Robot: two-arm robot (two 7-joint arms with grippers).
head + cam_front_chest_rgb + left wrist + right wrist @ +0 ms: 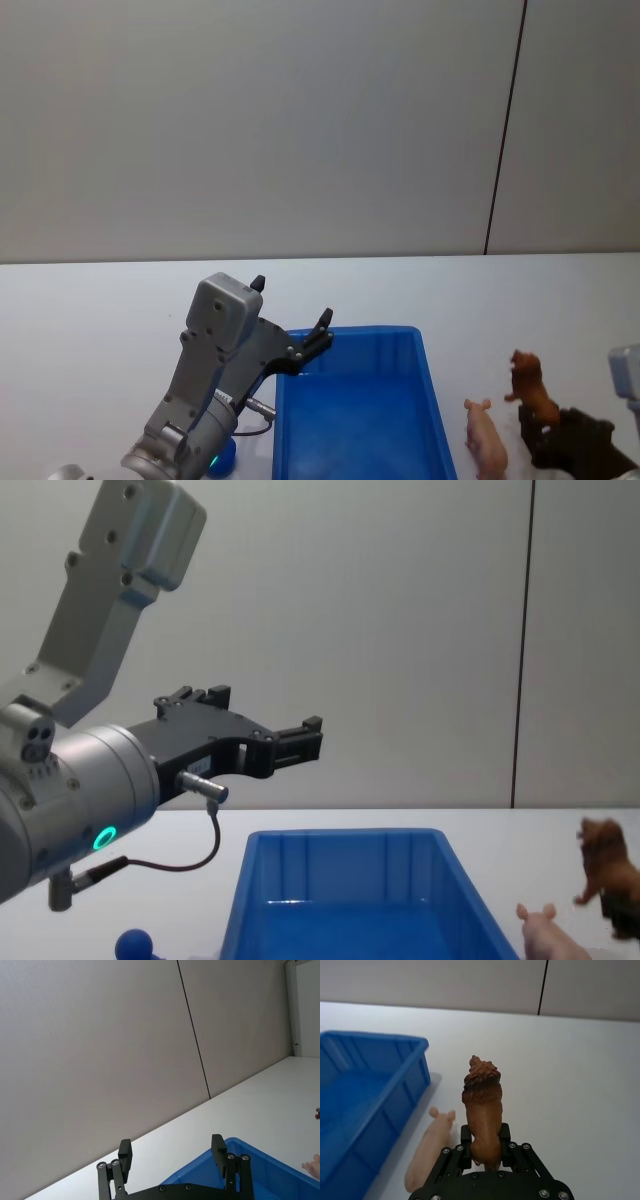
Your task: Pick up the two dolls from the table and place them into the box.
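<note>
The reddish-brown lion doll (482, 1100) is clamped at its hindquarters by my right gripper (485, 1147), which is shut on it, right of the box; its head points away from the wrist. The lion (530, 388) also appears at the right edge of the chest view (605, 865). The pale pink pig doll (487, 437) lies on the white table (80, 330) between the lion and the blue box (350, 332). My left gripper (171, 1145) hangs open and empty over the box's far left corner (270, 715).
A small blue knob (133, 943) sits on the table to the left of the box, under my left arm. A grey wall with a dark vertical seam (505, 130) stands behind the table's far edge.
</note>
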